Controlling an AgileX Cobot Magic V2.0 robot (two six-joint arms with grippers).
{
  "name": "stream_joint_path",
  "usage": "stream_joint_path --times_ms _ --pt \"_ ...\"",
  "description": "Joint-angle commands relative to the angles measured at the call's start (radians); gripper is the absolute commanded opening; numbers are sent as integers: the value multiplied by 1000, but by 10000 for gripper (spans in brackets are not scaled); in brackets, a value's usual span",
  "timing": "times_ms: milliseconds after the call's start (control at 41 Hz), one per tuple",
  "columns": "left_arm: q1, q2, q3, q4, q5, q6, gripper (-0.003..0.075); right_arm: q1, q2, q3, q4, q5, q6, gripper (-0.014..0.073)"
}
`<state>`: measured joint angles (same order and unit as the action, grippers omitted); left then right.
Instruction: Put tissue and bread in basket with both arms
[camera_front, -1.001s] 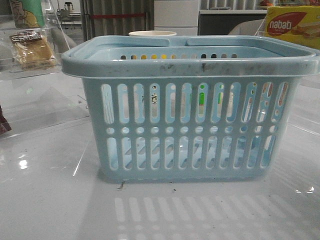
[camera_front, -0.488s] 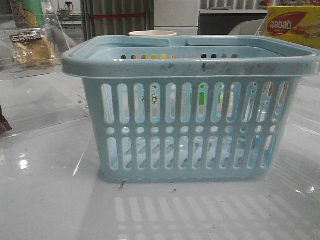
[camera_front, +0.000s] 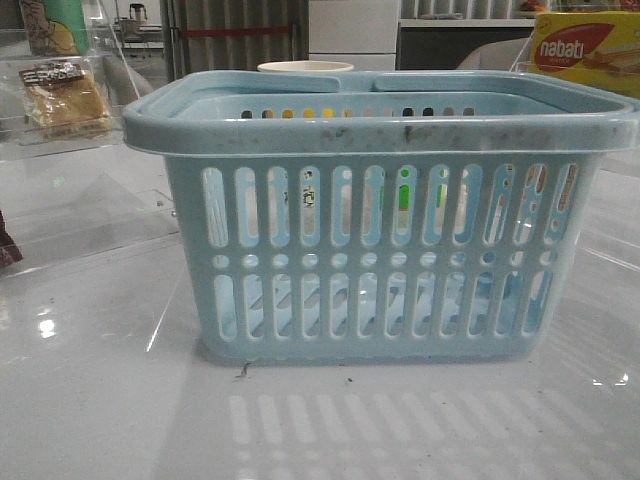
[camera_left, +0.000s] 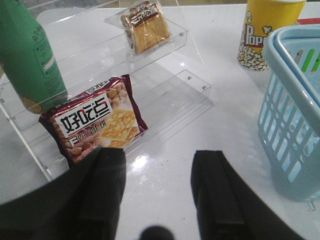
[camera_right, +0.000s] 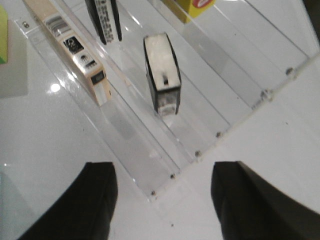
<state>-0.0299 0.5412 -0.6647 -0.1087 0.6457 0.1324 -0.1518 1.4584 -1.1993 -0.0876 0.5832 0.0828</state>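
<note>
The light-blue slotted basket (camera_front: 380, 250) stands mid-table; its end also shows in the left wrist view (camera_left: 292, 105). The bread (camera_left: 146, 27), golden-brown in a clear wrapper with a dark label, lies on the upper step of a clear shelf; it also shows far left in the front view (camera_front: 65, 95). My left gripper (camera_left: 159, 161) is open and empty above the bare table, short of that shelf. The tissue (camera_right: 162, 75), a black-edged pack with a white face, stands on another clear shelf. My right gripper (camera_right: 164, 172) is open and empty, short of that shelf's corner.
Left shelf: a red biscuit pack (camera_left: 95, 120) on the low step, a green bottle (camera_left: 27, 55) beside it. A yellow popcorn cup (camera_left: 265, 32) stands by the basket. Right shelf: a beige box (camera_right: 70, 50), a black pack (camera_right: 102, 20), a yellow box (camera_right: 192, 7). A nabati box (camera_front: 585, 50) sits far right.
</note>
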Motion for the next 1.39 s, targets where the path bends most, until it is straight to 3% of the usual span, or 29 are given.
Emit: stream_joint_path --times_ms 0,366,659,879,952,1367 --pt "-2 10 -26 -7 -70 -5 335 -7 35 -82 -16 -89 0 521" --pt "-2 10 -26 -7 -70 -5 255 -7 257 -210 -67 -150 -1 521" --pt "-2 10 -26 -7 -70 -5 254 -7 340 -222 -81 -227 -1 512" --pt "-2 10 -26 -7 -70 -5 254 -7 346 -222 -107 -230 -1 256" --pt "-2 10 -26 -7 -70 -5 254 -7 342 -224 -107 -231 -1 212" --pt "-2 10 -26 -7 -70 -5 254 13 133 -224 -96 -174 -1 196"
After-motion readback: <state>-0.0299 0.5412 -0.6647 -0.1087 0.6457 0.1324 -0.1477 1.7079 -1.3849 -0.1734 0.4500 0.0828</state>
